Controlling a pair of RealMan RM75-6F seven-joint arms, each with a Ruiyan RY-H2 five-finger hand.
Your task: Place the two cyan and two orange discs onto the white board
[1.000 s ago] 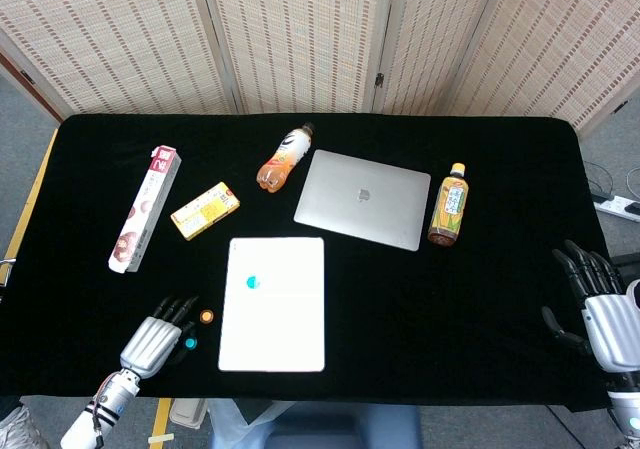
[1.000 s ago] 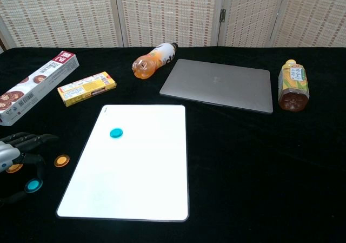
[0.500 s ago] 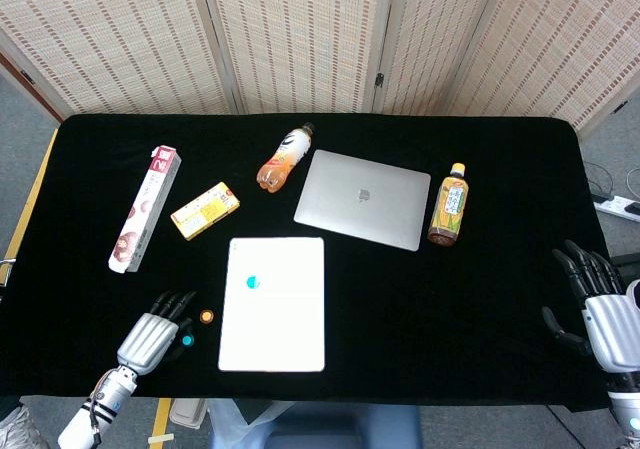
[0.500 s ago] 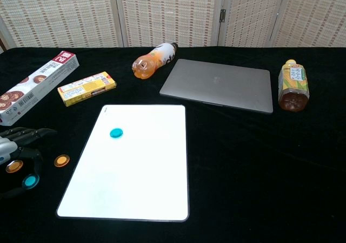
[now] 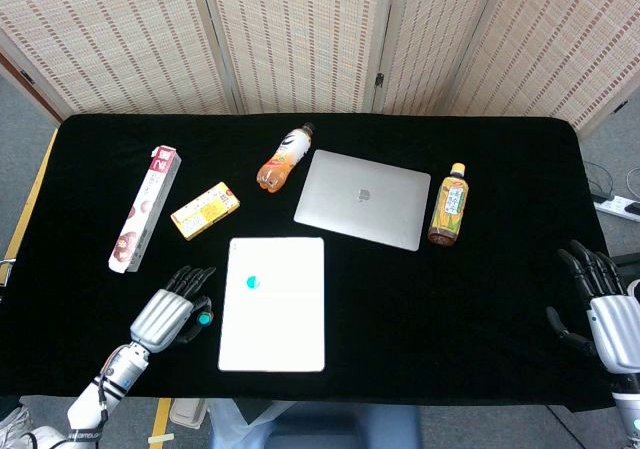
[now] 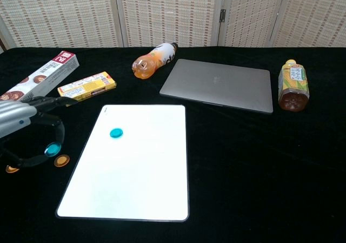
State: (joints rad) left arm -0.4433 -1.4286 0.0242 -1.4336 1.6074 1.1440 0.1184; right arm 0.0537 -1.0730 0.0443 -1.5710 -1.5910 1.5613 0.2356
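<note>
Left hand: my left hand (image 6: pixel 24 129) at the left edge of the chest view pinches a cyan disc (image 6: pixel 52 149) between thumb and a finger, lifted off the worktop (image 6: pixel 243 162).
Direction: the white board (image 6: pixel 135 183) lies to the right of that disc, its left long edge just beside it; the board's long axis runs from bottom to top of the frame.
Already placed: one cyan disc on the board (image 6: pixel 115 132), upper left part.
Still on the cloth: two orange discs (image 6: pixel 61 160), lower left, below my hand.
Room: I judge the board's lower half open for setting down.
Right hand: my right hand (image 5: pixel 600 304), lower right of the head view, spread and holding nothing, well apart from everything.
</note>
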